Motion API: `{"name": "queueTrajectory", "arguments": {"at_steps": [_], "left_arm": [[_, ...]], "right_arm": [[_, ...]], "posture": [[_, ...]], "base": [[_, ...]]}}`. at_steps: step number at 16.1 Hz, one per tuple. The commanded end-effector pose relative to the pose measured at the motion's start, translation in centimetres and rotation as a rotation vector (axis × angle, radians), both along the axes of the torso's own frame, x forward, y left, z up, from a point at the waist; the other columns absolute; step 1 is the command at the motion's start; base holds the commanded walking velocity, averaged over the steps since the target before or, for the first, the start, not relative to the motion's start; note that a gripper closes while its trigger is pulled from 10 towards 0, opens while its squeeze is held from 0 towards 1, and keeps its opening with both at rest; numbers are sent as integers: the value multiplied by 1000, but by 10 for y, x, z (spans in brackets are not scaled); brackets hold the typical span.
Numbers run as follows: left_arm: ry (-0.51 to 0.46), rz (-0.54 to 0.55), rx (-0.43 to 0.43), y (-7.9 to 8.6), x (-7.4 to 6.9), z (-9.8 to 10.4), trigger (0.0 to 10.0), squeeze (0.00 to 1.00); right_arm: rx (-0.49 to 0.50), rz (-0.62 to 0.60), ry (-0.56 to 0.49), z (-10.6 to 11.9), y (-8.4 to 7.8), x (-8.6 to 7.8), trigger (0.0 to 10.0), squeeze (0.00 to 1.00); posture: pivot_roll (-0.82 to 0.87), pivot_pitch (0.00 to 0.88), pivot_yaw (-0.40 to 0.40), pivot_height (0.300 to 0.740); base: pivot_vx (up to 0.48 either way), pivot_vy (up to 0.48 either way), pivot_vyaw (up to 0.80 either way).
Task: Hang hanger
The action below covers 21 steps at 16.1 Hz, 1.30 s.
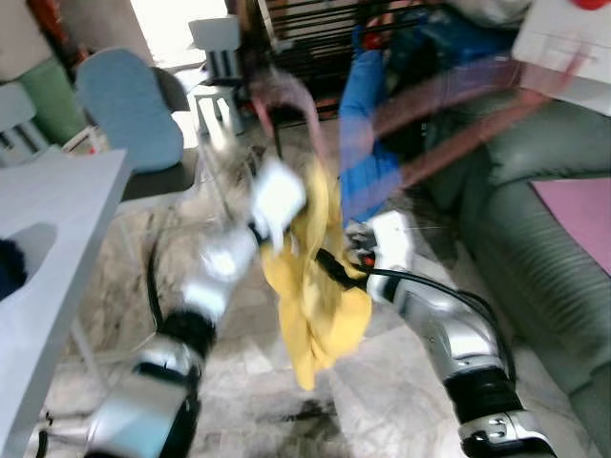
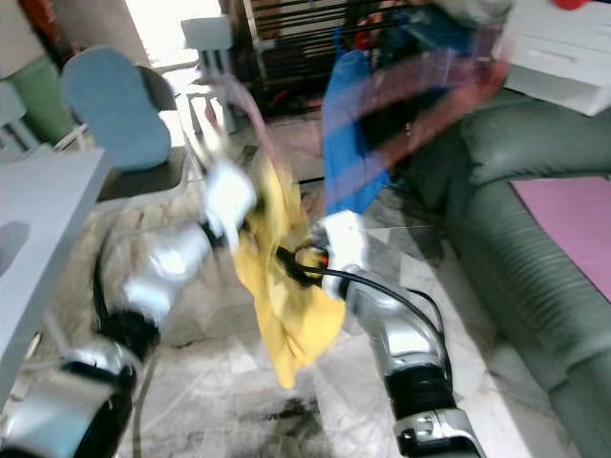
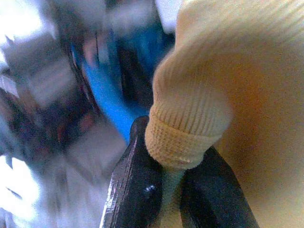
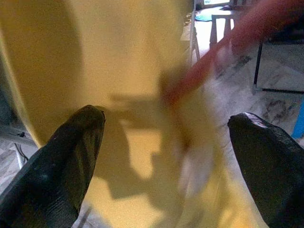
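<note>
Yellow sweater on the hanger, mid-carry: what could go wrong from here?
1. The left end effector pinches only the ribbed cuff of the yellow sweater, so the knit could slip out.
2. The right end effector is open beside the cloth, holding nothing; if the left grip fails, the sweater likely drops to the floor.
3. The pink hanger is blurred with motion near the blue garment and could snag it.
</note>
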<state>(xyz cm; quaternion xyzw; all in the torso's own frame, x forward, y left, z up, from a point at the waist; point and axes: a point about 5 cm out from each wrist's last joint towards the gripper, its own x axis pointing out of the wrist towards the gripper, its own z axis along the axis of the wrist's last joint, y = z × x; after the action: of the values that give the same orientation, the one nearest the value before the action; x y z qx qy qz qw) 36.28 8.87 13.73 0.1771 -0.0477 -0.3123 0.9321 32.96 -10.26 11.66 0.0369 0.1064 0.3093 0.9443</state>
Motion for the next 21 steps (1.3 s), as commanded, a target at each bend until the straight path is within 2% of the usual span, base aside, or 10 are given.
{"name": "queueTrajectory", "arguments": {"at_steps": [1, 2, 4, 7, 8, 10, 11, 12, 17, 21], "left_arm": [[-82, 74, -23, 16, 9, 22, 4941, 0], [-82, 74, -23, 16, 9, 22, 4941, 0], [-1, 249, -82, 36, 11, 3, 4588, 0], [46, 317, -123, 44, 10, -9, 4627, 0], [57, 326, -121, 44, 6, -16, 6353, 0], [87, 315, -134, 39, -5, -33, 8510, 0], [98, 315, -140, 37, -7, -38, 9176, 0], [109, 312, -152, 36, -10, -42, 10000, 0], [149, 285, -183, 31, -26, -61, 10000, 0], [150, 242, -217, 27, -31, -61, 10000, 0]], "right_arm": [[-11, -34, -1, 0, -10, 1, 10000, 925], [-11, -34, -1, 0, -10, 1, 10000, 925], [-46, -116, -21, 4, -21, 9, 10000, 871], [-46, -147, -35, 10, -23, 14, 10000, 816], [-58, -151, -27, 6, -22, 13, 10000, 435], [-66, -153, -6, -2, -20, 9, 10000, 75], [-64, -153, 4, -5, -18, 8, 10000, 0], [-68, -146, 25, -10, -16, 7, 10000, 0], [-182, -127, 179, -52, -8, -7, 10000, 0], [-181, -139, 200, -60, -9, -11, 10000, 0]], "posture": [[-208, 0, 86, 740], [-208, 0, 86, 740], [-214, 0, 79, 740], [-228, 0, 79, 740], [-232, 0, 79, 740], [-248, 0, 88, 740], [-247, 0, 93, 740], [-245, 0, 94, 740], [-220, 0, 99, 740], [-212, 0, 103, 740]], "base": [[0, 0, 0], [0, 0, 0], [0, 0, 0], [0, 0, 0], [0, 0, 0], [0, 0, 0], [0, 0, 0], [0, 0, 0], [0, 0, 0], [0, 0, 0]]}}
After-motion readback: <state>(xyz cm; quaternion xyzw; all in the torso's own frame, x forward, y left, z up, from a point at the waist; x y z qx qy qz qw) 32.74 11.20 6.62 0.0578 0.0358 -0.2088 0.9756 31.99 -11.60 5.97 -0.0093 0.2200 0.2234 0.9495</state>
